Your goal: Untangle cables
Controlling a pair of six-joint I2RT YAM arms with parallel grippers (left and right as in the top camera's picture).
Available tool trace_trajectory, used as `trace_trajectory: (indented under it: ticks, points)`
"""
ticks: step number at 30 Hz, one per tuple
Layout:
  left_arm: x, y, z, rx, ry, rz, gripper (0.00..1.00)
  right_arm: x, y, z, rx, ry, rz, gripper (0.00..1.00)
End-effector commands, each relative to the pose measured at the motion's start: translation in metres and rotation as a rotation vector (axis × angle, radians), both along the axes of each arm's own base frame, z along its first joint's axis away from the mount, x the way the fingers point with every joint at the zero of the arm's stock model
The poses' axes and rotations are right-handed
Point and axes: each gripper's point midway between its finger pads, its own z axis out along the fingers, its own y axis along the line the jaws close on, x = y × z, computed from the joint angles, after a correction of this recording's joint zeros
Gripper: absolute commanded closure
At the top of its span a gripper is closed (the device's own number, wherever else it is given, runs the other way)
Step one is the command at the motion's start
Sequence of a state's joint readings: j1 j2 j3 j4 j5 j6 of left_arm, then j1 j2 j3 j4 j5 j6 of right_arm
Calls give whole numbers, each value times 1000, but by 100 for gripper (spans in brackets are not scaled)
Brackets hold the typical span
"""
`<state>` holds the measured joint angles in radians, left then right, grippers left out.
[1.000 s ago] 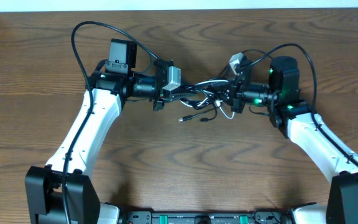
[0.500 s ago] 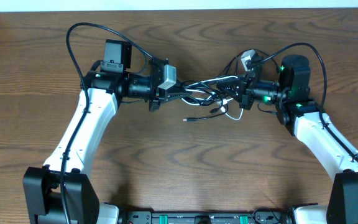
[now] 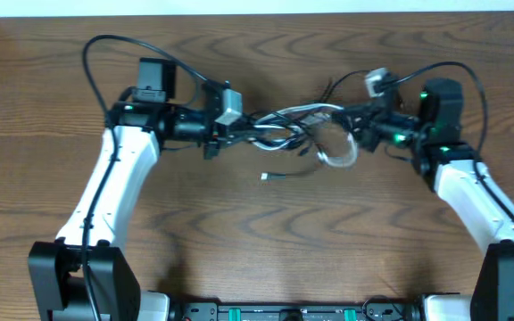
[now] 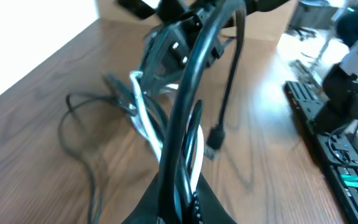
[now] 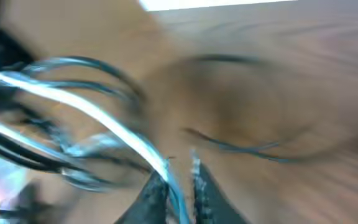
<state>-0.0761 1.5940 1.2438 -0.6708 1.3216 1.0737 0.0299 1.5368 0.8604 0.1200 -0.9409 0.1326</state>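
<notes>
Overhead: cables [image 3: 288,117] stretched mid-table between left gripper [image 3: 239,129] and right gripper [image 3: 358,125], each pinched tight on one end; draw apart slowly; ease off at any cinching of the white loop [image 3: 337,159]; mind the loose plug [image 3: 266,176].

White cable [image 5: 104,118] (badly blurred) runs down between the fingers [image 5: 149,200].

My left end effector [image 3: 246,127] and right end effector [image 3: 353,119] both look black. Between them I see the cables [image 3: 293,116], some strands black, one white. Below them the counter [image 3: 257,241] is brown wood grain with darker streaks.
</notes>
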Motion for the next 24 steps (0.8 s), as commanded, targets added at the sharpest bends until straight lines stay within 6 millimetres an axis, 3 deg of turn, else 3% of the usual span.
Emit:
trace_trajectory:
  ticks: [1, 7, 10, 14, 19, 24]
  points:
    - [3, 12, 12, -23, -25, 28, 92, 19, -32, -14, -61, 22, -154, 85]
    - [2, 11, 13, -29, -24, 24, 92, 18, -31, -14, -59, 26, -150, 88]
    - [2, 11, 13, -29, -24, 24, 93, 16, -28, -14, -55, 30, -137, 75]
    - [1, 11, 15, -38, -25, 19, 93, 3, -14, -5, 9, 29, -34, 46]
    - [-1, 9, 22, -76, -30, 0, 92, -7, 6, -3, 24, 31, 36, 39]
    - [-6, 7, 30, -125, -32, -29, 92, -22, 46, -5, -6, 12, 120, 36]
